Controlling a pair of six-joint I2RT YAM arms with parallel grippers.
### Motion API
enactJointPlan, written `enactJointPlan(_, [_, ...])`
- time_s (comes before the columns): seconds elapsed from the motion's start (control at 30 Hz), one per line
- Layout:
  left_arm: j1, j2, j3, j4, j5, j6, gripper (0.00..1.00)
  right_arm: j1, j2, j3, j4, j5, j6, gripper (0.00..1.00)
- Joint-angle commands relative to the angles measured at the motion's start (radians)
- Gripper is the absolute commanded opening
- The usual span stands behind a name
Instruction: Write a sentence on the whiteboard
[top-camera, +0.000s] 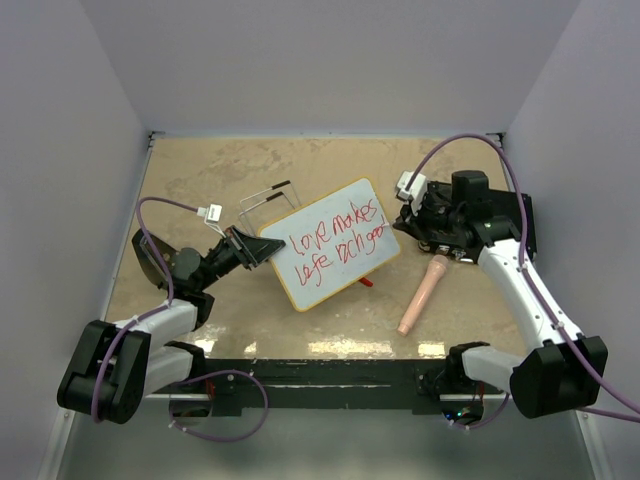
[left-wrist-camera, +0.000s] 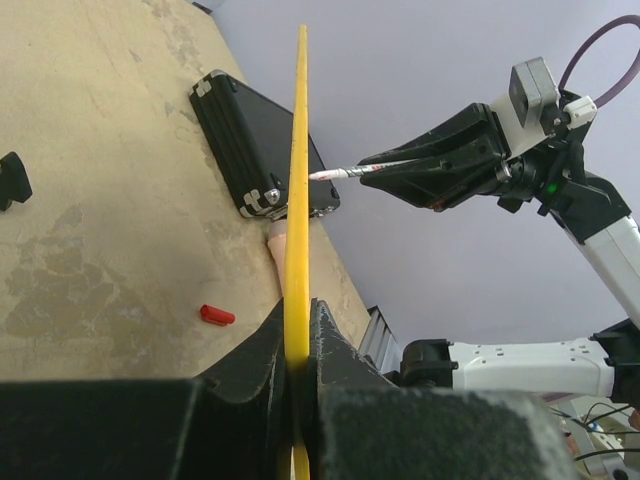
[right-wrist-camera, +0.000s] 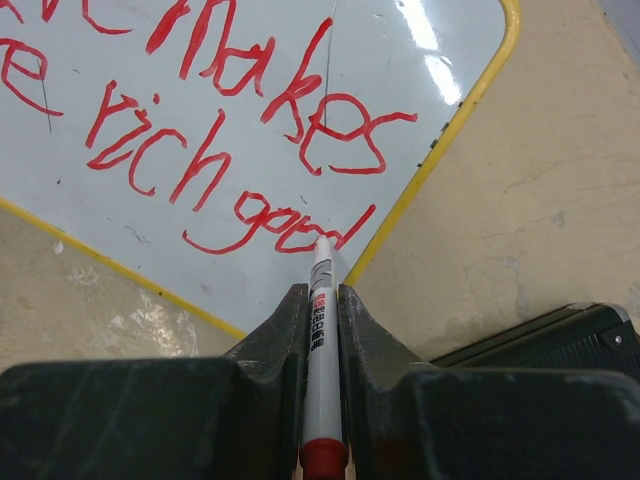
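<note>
The whiteboard, white with a yellow rim, is held tilted above the table. My left gripper is shut on its left edge; in the left wrist view the rim runs edge-on between my jaws. The red sentence fills two lines, reading about "love makes / life rich good". My right gripper is shut on a white marker with a red end. Its tip sits at the end of "good", at or just off the board face. The marker also shows in the left wrist view.
A black case lies behind my right arm, near the right wall. A red cap lies under the board's near edge. A pinkish rod-shaped object lies right of the board. A wire stand sits behind the board's left end.
</note>
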Motion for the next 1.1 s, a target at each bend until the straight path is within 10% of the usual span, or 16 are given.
enactJointPlan(0.0, [-0.005, -0.017, 0.019, 0.182, 0.010, -0.036, 0.00, 0.000, 0.003, 0.022, -0.047, -0.018, -0.030, 0.00])
enactJointPlan(1.07, [-0.005, -0.014, 0.022, 0.179, 0.013, -0.033, 0.00, 0.000, 0.001, 0.050, 0.066, 0.071, 0.045, 0.00])
